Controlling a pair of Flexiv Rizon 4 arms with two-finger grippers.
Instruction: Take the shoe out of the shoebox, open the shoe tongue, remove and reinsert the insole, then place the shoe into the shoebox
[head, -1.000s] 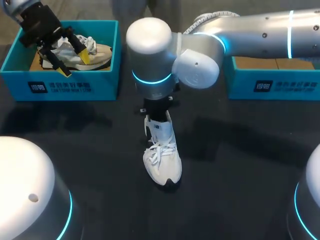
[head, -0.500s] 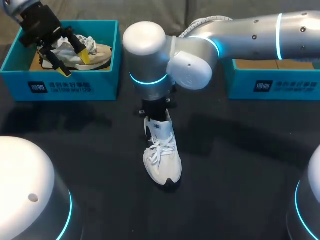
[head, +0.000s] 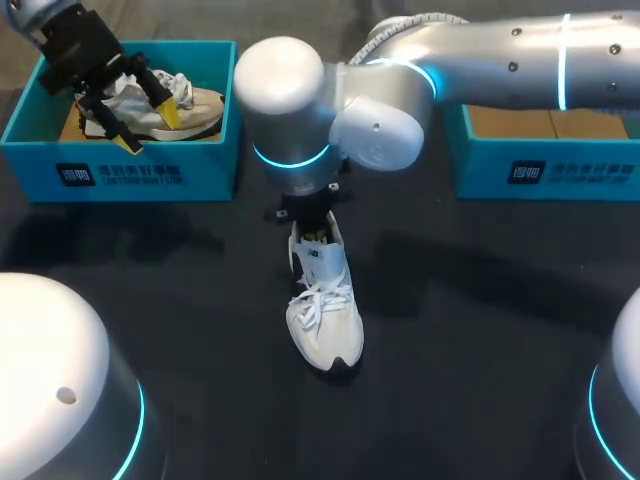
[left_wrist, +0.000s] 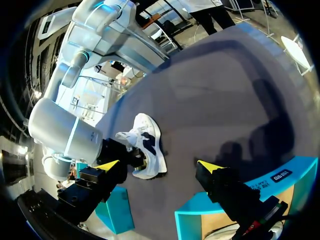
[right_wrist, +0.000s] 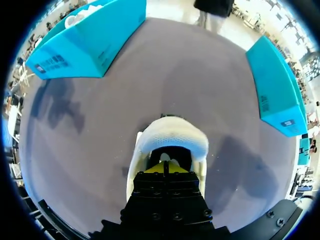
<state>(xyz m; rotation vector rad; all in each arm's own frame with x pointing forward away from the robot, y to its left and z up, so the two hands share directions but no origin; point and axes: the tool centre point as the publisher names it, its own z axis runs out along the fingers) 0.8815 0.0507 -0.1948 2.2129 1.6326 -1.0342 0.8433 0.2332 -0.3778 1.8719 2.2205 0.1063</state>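
Between the shoeboxes, well apart, stands the shoe.

It looks like a robot lab: a left arm and a right arm at a dark table bearing teal shoeboxes.

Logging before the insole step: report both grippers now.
Left gripper: open, empty.
Right gripper: shut, tips inside the shoe; grip on anything hidden.

My right arm's joint hides my right end effector and the white shoe's heel from above. My left end effector covers part of the second shoe in the far left box. The far right box is cut off at the edge.
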